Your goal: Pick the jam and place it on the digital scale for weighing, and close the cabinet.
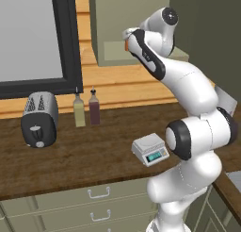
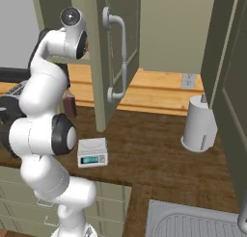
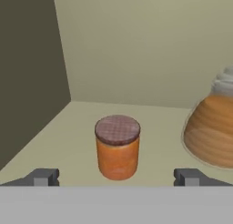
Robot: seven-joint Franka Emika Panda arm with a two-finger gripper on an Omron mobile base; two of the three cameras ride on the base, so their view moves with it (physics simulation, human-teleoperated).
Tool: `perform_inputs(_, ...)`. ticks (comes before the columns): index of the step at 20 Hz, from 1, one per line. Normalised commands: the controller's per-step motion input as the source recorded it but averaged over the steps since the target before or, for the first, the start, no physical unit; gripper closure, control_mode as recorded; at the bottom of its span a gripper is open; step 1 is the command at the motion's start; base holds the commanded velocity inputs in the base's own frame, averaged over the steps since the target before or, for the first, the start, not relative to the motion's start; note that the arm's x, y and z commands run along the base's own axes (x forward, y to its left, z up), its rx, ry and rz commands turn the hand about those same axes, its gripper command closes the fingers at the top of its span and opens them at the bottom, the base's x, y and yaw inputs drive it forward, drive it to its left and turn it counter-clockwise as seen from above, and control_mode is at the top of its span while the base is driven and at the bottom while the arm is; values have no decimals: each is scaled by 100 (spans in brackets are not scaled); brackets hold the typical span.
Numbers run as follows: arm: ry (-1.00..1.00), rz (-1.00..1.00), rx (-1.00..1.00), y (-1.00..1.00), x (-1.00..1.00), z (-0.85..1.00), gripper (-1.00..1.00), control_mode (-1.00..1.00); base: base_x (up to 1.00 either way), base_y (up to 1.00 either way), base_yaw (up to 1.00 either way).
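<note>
While our arm reaches up into the open cabinet (image 2: 118,53), the gripper (image 3: 116,176) stands spread to its widest, its two dark fingertips (image 3: 43,176) set well apart at the bottom of the hand view, with nothing between them held. We see the jam (image 3: 117,147) standing upright on the pale cabinet shelf (image 3: 68,136), straight ahead of the gap between the fingertips and untouched by either. To its right in that view stands the tan ribbed honey bottle (image 3: 211,132) with a pale cap, near the jar but apart from it. A darker side wall closes the shelf on the left.

From the base views we find the digital scale (image 1: 150,149) on the dark wooden counter (image 1: 94,146), below the cabinet and just beside the arm's lower joints, its top plate bare and its teal display facing forward. The olive-green cabinet door stands swung out, its silver bar handle (image 2: 120,58) facing us in the right base view. On the counter to the left sit a grey toaster (image 1: 40,119) and two bottles (image 1: 87,108) side by side against the wooden backsplash. To the right, a white paper towel roll (image 2: 199,124) stands near the wall, and a sink (image 2: 193,221) lies at the lower right.
</note>
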Motion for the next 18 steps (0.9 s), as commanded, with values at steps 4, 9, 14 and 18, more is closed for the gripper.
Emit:
perform_inputs(4, 0, 0, 0, 2, 31, -9, -100, -100, 0, 0, 0)
perform_inputs(9, 0, 0, 0, 0, 25, -14, -100, -100, 0, 0, 0)
perform_inputs(14, 0, 0, 0, 6, 29, -8, -100, -100, 0, 0, 0)
perform_inputs(18, 0, 0, 0, 5, 29, -8, -100, -100, 0, 0, 0)
